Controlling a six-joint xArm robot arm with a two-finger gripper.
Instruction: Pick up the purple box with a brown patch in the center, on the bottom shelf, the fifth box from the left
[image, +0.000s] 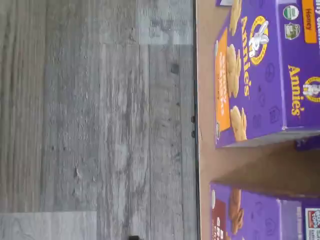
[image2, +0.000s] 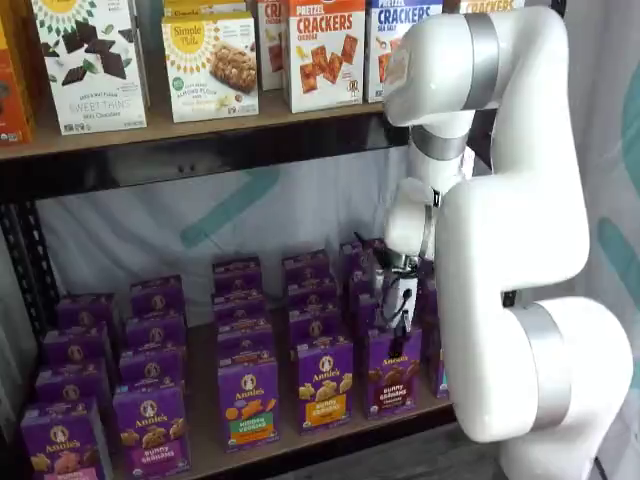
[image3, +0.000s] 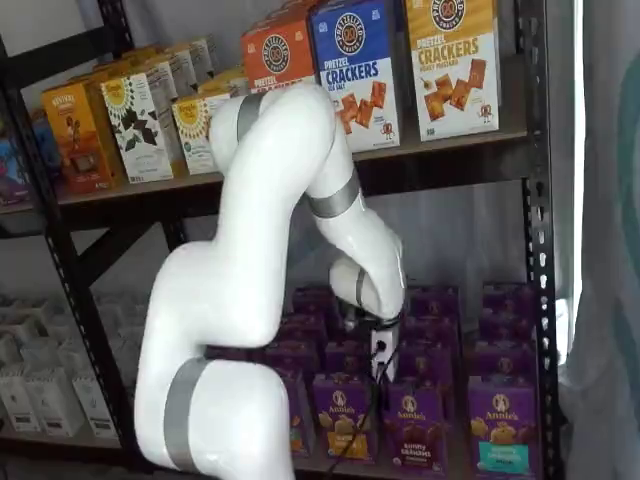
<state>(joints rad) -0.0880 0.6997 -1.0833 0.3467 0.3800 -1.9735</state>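
Note:
The purple box (image2: 393, 378) stands upright at the front of the bottom shelf (image2: 300, 443), with dark brown bunny cookies pictured on its face; it also shows in a shelf view (image3: 412, 428). My gripper (image2: 397, 318) hangs from the white arm just above and slightly behind that box, open and holding nothing; it is seen as well in a shelf view (image3: 380, 358). In the wrist view, part of the purple box (image: 245, 212) with a dark brown-red band sits on the brown board (image: 205, 125). My fingers do not show in the wrist view.
Rows of purple Annie's cartons fill the bottom shelf. An orange-band carton (image2: 325, 385) (image: 260, 75) stands beside the target, and a teal-band one (image3: 500, 425) is on its other side. Cracker boxes (image2: 325, 50) line the upper board. Grey plank floor (image: 95, 120) lies before the rack.

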